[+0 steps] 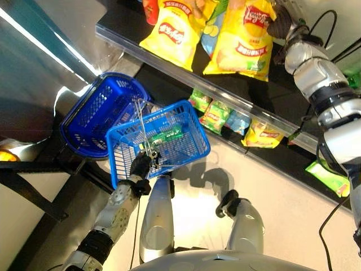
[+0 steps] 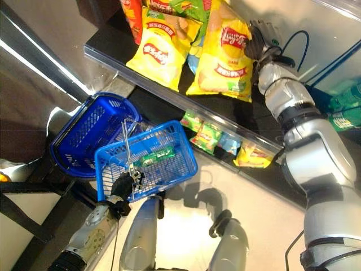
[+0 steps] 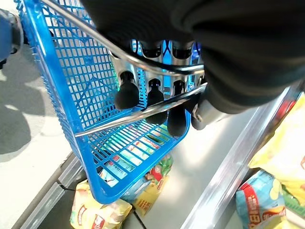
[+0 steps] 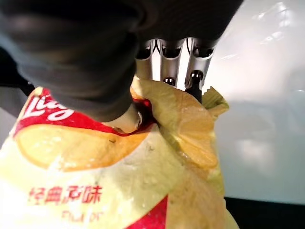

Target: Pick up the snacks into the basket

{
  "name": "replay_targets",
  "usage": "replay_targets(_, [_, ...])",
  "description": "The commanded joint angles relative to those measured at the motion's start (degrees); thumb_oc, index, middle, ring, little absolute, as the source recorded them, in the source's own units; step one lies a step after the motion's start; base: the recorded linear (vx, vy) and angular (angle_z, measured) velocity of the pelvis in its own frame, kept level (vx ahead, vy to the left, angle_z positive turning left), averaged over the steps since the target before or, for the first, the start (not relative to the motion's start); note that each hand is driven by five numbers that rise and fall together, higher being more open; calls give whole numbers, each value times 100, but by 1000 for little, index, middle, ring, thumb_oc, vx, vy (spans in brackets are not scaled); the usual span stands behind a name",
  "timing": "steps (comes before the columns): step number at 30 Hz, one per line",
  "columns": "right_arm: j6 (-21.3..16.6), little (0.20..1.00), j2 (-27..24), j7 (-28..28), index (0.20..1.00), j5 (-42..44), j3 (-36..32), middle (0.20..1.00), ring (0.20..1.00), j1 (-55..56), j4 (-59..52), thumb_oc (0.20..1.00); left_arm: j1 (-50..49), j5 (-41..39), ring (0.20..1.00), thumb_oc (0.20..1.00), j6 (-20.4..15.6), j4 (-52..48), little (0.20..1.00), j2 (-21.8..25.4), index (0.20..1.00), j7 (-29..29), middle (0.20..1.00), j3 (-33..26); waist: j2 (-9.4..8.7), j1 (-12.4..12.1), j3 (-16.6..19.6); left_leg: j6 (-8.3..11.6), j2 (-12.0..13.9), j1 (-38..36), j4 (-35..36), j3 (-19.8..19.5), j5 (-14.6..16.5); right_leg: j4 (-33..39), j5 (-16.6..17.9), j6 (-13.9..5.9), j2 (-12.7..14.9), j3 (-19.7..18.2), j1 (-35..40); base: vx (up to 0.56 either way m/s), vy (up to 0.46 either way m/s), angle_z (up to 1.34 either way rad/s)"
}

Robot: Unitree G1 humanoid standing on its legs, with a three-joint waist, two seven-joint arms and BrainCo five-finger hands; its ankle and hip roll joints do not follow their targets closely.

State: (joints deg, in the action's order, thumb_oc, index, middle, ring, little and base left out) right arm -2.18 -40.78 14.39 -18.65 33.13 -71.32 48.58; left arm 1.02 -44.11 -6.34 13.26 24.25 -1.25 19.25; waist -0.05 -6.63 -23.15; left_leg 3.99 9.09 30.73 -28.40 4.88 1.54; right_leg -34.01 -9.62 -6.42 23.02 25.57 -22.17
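Note:
My left hand [image 1: 140, 166] is shut on the wire handles [image 3: 143, 112] of a blue mesh basket [image 1: 197, 148], which hangs tilted in front of the shelves. A green snack packet [image 1: 168, 135] lies inside it. Up on the top shelf, my right hand [image 1: 279, 22] reaches the upper corner of a big yellow chip bag [image 1: 242, 39]. In the right wrist view its fingers [image 4: 190, 52] and thumb pinch the crumpled top of that bag [image 4: 119, 181]. The bag still rests on the shelf among the other snacks.
A second blue basket [image 1: 98, 110] stands upright behind the held one. Another yellow chip bag [image 1: 172, 34] sits left of the gripped bag. Small snack packets [image 1: 214, 116] and a yellow packet [image 1: 262, 134] line the lower shelf behind a clear rail [image 1: 225, 93].

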Motion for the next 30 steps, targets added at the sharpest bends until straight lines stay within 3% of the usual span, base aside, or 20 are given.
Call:
replay_targets(1, [-187, 200, -508, 323, 200, 1, -524, 200, 200, 36, -879, 200, 172, -100, 200, 200, -754, -994, 200, -41, 200, 227, 200, -342, -136, 89, 83, -49, 74, -285, -292, 55, 437, -155, 681, -485, 159, -249, 26, 12, 37, -15])
replay_targets(8, [-348, 200, -489, 330, 200, -133, -1082, 200, 200, 890, -2103, 200, 128, -98, 200, 200, -780, -1021, 200, -70, 200, 204, 200, -382, -207, 102, 100, -67, 80, -382, -318, 100, 490, -153, 674, -507, 178, -267, 102, 11, 13, -9])
replay_targets(13, [-613, 200, 102, 218, 200, 9, -1301, 200, 200, 1419, -2935, 200, 128, -154, 200, 200, -816, -1398, 200, -26, 200, 204, 200, -339, -184, 9, 104, -64, 52, -345, -325, 58, 456, -153, 624, -493, 228, -162, 178, 0, 0, 0])
replay_targets(16, [-636, 200, 245, 200, 200, 53, -1278, 200, 200, 1430, -2935, 200, 125, -183, 200, 200, -826, -1483, 200, -18, 200, 199, 200, -338, -180, -9, 114, -63, 44, -335, -307, 45, 438, -143, 620, -486, 227, -151, 187, -4, -8, 1])
replay_targets(17, [-635, 200, 580, 221, 200, 152, -1197, 200, 200, 1360, -2814, 200, 134, -241, 200, 200, -849, -1637, 200, -2, 200, 170, 200, -306, -173, -61, 111, -63, 42, -328, -290, 35, 413, -119, 625, -473, 227, -139, 201, -14, -16, 5])
replay_targets(21, [-619, 200, 972, 194, 200, 118, -1017, 200, 200, 1209, -2579, 200, 147, -390, 200, 200, -867, -1926, 200, 18, 200, 153, 200, -268, -149, -125, 107, -73, 32, -308, -270, 17, 389, -115, 632, -461, 226, -122, 195, -4, -5, 1])
replay_targets(23, [-587, 200, 1365, 226, 200, -171, -696, 200, 200, 938, -2193, 200, 138, -596, 200, 200, -917, -2386, 200, 57, 200, 202, 200, -186, -105, -211, 113, -69, 13, -240, -267, -28, 356, -128, 634, -459, 230, -67, 181, -17, -16, 4])
replay_targets(30, [-566, 200, 1738, 120, 200, -933, 47, 200, 200, 506, -1569, 200, 160, -987, 200, 200, -987, -3041, 200, 184, 200, 346, 200, -77, -45, -363, 117, -52, -27, -226, -197, -97, 302, -95, 654, -471, 232, 24, 223, -3, -17, 12])
